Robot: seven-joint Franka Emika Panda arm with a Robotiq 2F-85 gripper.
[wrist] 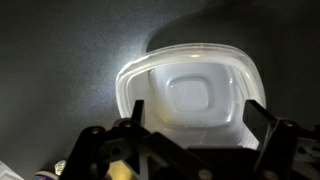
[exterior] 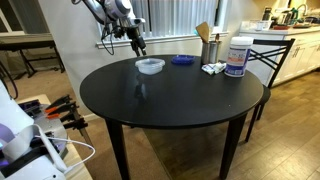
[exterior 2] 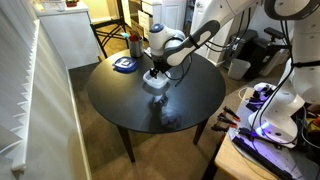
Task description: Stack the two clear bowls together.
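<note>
A clear plastic bowl (exterior: 150,66) with a rounded-square rim sits on the far part of the round black table (exterior: 170,100); it also shows in an exterior view (exterior 2: 155,84). In the wrist view the bowl (wrist: 190,90) fills the middle, and its rim looks doubled on the left. I cannot tell whether two bowls are nested there, and I see no separate second clear bowl. My gripper (exterior: 138,45) hangs just above the bowl, also seen in an exterior view (exterior 2: 158,68). In the wrist view its fingers (wrist: 198,125) are spread open on either side of the bowl's near edge, holding nothing.
A small flat blue lid (exterior: 182,60) lies beyond the bowl, also seen in an exterior view (exterior 2: 123,65). A white tub with a blue label (exterior: 237,57), a metal cup (exterior: 210,48) and a small white item (exterior: 213,68) stand at the table's far side. A chair (exterior: 272,50) stands behind.
</note>
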